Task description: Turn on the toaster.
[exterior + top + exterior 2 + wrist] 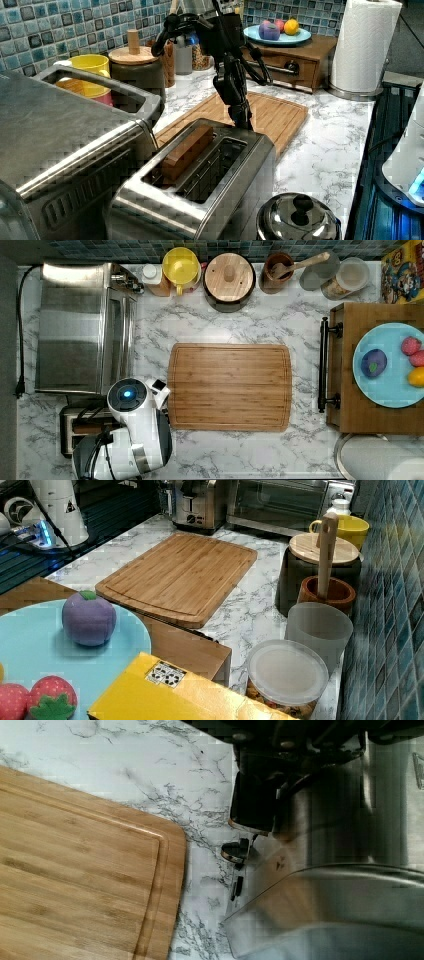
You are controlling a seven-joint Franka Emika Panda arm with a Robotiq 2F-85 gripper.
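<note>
The fingers (243,117), which are closed, are hovering at the small brushed-steel two-slot toaster (200,170); its lever likely needs a straight downward push.

You have a wooden cutting board (230,386) lying flat on the marble table (300,450), just beside the gripper (244,119) on the top view's right of it. A steel toaster oven (80,327) stands near the gripper. Well apart from the gripper you have:
- a yellow cup (181,267)
- a wooden-lidded pot (229,277)
- a blue plate (385,390) bearing toy fruit (374,363) on a wooden box (350,410)
- a paper towel roll (365,45)
</note>
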